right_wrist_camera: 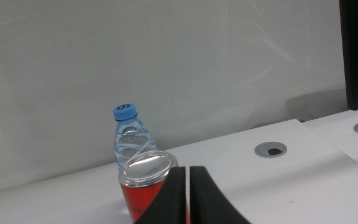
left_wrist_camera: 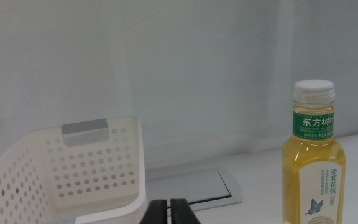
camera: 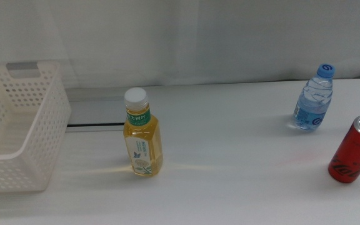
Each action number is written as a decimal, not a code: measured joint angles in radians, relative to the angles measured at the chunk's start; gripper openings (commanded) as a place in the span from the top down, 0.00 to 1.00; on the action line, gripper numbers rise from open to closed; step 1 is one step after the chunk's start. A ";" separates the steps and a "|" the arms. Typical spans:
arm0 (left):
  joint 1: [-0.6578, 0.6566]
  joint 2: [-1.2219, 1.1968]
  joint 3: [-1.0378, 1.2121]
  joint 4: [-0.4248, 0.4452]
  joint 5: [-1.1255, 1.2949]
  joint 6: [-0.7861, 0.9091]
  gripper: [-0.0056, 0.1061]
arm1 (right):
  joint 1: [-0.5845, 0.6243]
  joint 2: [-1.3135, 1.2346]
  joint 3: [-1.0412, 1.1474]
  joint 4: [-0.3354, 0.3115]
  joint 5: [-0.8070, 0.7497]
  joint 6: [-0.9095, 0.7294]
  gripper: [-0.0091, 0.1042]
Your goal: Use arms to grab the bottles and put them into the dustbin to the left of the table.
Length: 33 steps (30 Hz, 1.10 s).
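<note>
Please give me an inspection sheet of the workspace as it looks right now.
Surface: white table with a grey inset plate.
Job's things: tea bottle upright mid-table; water bottle upright far right; dustbin at the left, no bottle seen inside.
Clutter: red can upright near the water bottle; a round grommet in the tabletop.
Grippers: left gripper and right gripper wait raised above the table, jaws shut, holding nothing.
Cables: nothing seen.
Surroundings: plain pale backdrop.

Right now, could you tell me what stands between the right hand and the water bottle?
In the right wrist view, a red can stands before the right hand, the water bottle behind it.
</note>
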<state>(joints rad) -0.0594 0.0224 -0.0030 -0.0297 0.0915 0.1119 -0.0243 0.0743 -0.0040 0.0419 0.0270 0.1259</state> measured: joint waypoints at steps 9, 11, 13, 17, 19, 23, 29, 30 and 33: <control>0.000 0.000 0.000 0.000 -0.002 -0.102 0.88 | 0.000 0.000 0.000 0.000 -0.042 0.003 0.10; 0.000 0.000 0.000 0.000 -0.002 -0.157 0.65 | 0.000 0.000 0.000 0.003 -0.048 0.003 0.01; 0.000 0.000 0.000 0.000 -0.004 -0.204 0.37 | 0.000 0.000 0.000 0.005 -0.048 0.005 0.01; 0.000 0.000 0.000 -0.002 -0.018 -0.279 0.12 | 0.000 0.000 0.000 0.008 -0.051 0.005 0.01; 0.000 0.000 0.000 -0.002 -0.020 -0.291 0.12 | 0.000 0.000 0.000 0.009 -0.051 0.005 0.01; 0.000 0.000 0.000 -0.004 -0.042 -0.312 0.12 | 0.000 0.000 0.000 0.011 -0.051 0.005 0.01; 0.000 0.000 -0.013 -0.004 -0.044 -0.325 0.14 | 0.000 0.000 0.000 0.011 -0.051 0.005 0.01; 0.000 0.000 -0.025 -0.004 -0.033 -0.327 0.14 | 0.000 0.000 0.000 0.011 -0.051 0.005 0.01; 0.000 0.021 -0.093 -0.004 0.013 -0.332 0.14 | 0.000 0.000 0.000 0.011 -0.051 0.005 0.01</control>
<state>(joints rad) -0.0594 0.0432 -0.0958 -0.0339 0.1044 -0.2204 -0.0243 0.0743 -0.0040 0.0532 -0.0237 0.1312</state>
